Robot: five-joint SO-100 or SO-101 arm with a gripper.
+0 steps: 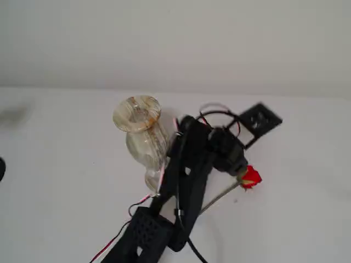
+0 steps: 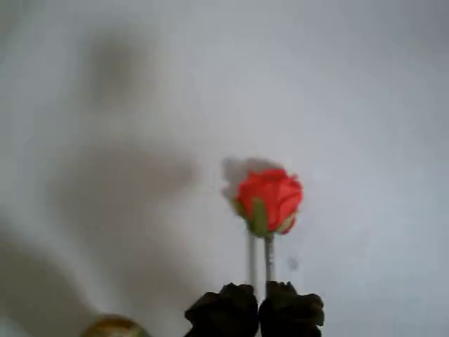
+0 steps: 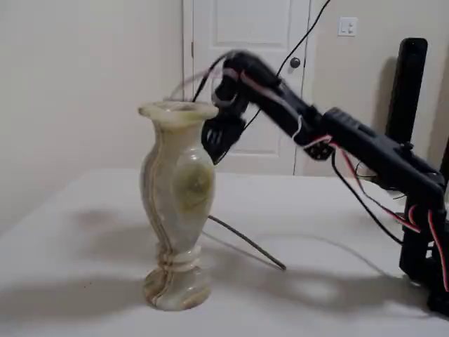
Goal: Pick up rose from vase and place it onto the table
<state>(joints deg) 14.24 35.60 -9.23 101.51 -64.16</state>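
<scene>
The banded stone vase (image 1: 138, 116) stands upright on the white table (image 1: 60, 170), with nothing in its mouth. To its right in this fixed view, my gripper (image 1: 240, 173) is shut on nothing, above the rose (image 1: 251, 177). The grey-green stem trails back under the arm. In the wrist view the rose (image 2: 270, 199) on the table points away from my shut gripper (image 2: 257, 303). From the side, the vase (image 3: 175, 210) hides the bud. The gripper (image 3: 219, 142) sits behind the rim. Only the rose's stem (image 3: 249, 244) shows, lying on the table (image 3: 337, 217).
The arm's base (image 1: 143, 234) and its red and black cables sit at the table's near edge in a fixed view. A black square part (image 1: 260, 119) lies beyond the gripper. In the side view, a black post (image 3: 409, 91) and a door stand behind.
</scene>
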